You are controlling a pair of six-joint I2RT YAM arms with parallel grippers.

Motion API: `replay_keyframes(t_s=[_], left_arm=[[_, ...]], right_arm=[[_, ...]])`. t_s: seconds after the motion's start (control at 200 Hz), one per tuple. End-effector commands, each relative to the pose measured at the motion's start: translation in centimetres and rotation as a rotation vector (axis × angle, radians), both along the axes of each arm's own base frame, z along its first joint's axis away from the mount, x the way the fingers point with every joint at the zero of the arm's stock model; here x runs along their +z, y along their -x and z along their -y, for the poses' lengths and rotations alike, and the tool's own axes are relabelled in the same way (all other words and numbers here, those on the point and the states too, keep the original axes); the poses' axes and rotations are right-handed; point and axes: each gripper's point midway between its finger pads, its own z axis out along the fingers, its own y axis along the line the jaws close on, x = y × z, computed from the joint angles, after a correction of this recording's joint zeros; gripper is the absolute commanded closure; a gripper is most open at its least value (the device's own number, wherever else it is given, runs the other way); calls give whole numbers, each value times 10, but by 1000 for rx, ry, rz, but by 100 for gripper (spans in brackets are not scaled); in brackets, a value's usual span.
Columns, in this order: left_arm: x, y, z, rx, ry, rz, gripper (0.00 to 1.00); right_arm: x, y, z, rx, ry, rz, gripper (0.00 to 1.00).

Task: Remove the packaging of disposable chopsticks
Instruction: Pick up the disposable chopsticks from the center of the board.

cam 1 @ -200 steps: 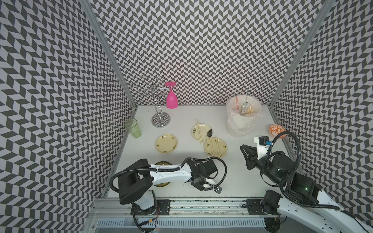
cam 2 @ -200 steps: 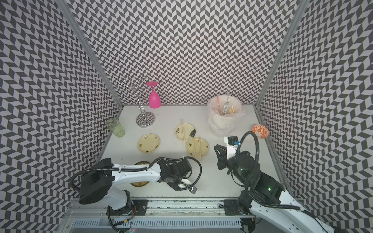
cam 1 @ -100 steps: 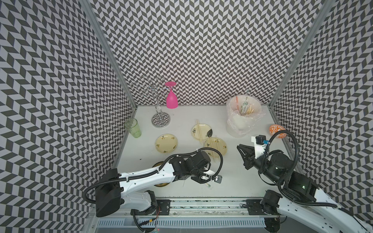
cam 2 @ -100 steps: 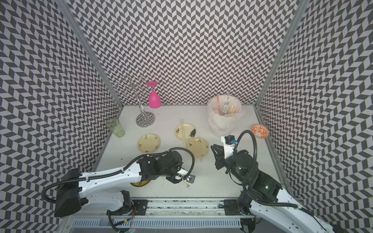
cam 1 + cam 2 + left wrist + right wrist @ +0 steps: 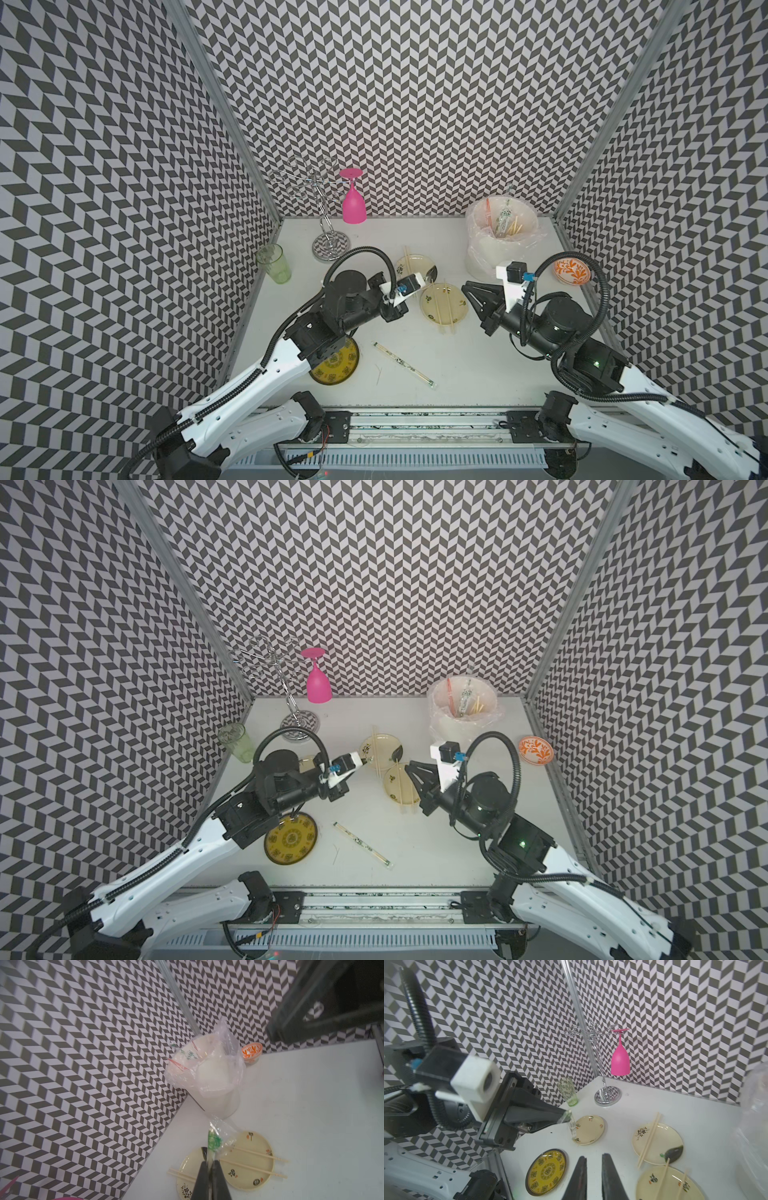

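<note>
Left wrist view: my left gripper (image 5: 209,1162) is clamping on the empty sleeve (image 5: 216,1139), clear plastic with green print, lower centre of the frame. The sleeve is sticking out past the fingertips, limp, and I can see no sticks inside it. I'm pinching it by one end, probably so it is hanging free for a drop into the lined bin (image 5: 216,1099) at mid-frame, which is already holding other wrappers. Bare chopsticks (image 5: 257,1154) are lying across the cream plates (image 5: 268,1176) just under my jaws, so they look done.

Right wrist view: my right gripper (image 5: 592,1159) is hovering at bottom centre, jaws a little apart, nothing between them.

In a top view the wrapped pair (image 5: 403,365) is lying flat on the table (image 5: 478,374), lower centre, near the yellow plate (image 5: 336,365) but not touching it. I'm judging it the next one to strip.

In the way: my right gripper is sitting close to the line from sleeve to bin, so clipping is a risk. The green tumbler (image 5: 273,264), pink glass (image 5: 353,203) and orange bowl (image 5: 572,271) are standing well apart.
</note>
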Motion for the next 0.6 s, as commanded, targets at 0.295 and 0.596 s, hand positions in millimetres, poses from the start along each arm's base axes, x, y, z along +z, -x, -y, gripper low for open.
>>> replay_keyframes(t_s=[0.295,0.596], left_arm=[[131,40,-25,-300,574,-95,100],[165,79,-26,-544,683,-159,100]], right_arm=[[53,29,-62,351,-47,333,42],[58,21,-77,371,-13,376,39]])
